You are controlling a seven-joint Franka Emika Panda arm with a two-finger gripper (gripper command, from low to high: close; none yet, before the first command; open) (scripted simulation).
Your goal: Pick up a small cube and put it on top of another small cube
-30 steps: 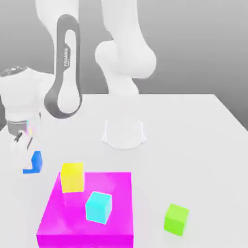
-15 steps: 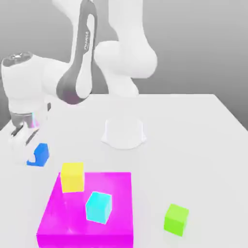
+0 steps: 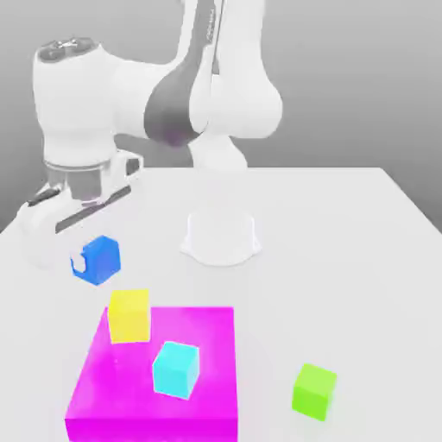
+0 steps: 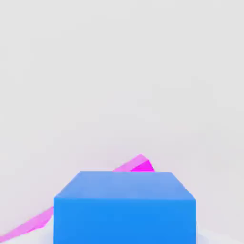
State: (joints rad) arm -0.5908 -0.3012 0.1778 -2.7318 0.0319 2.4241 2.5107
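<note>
- The fingers (image 3: 86, 259) are closed tight on the small blue cube (image 3: 101, 259). The cube hangs in the air above the white worktop (image 3: 345, 242), off to the exterior view's left.
- In the hand view the blue cube (image 4: 125, 207) sits close to the camera, with a bit of the big pink block (image 4: 138, 166) peeking out behind it.
- The yellow cube (image 3: 129, 314) is the nearest one. It sits on a corner of the big pink block (image 3: 207, 345), just below the blue cube in the exterior view. It looks like the easiest cube to stack on.
- The light turquoise cube (image 3: 176, 369) is also on the pink block, a bit farther on. The green cube (image 3: 313, 390) is well apart, on the exterior view's right.
- To do this step well, keep squeezing the blue cube so it does not slip.
- Carry it high enough that it does not bump the yellow cube from the side.
- Stop right over the middle of the yellow cube and turn the blue cube so their sides line up.
- Then go down slowly, and let go only when the blue cube rests flat on top.
</note>
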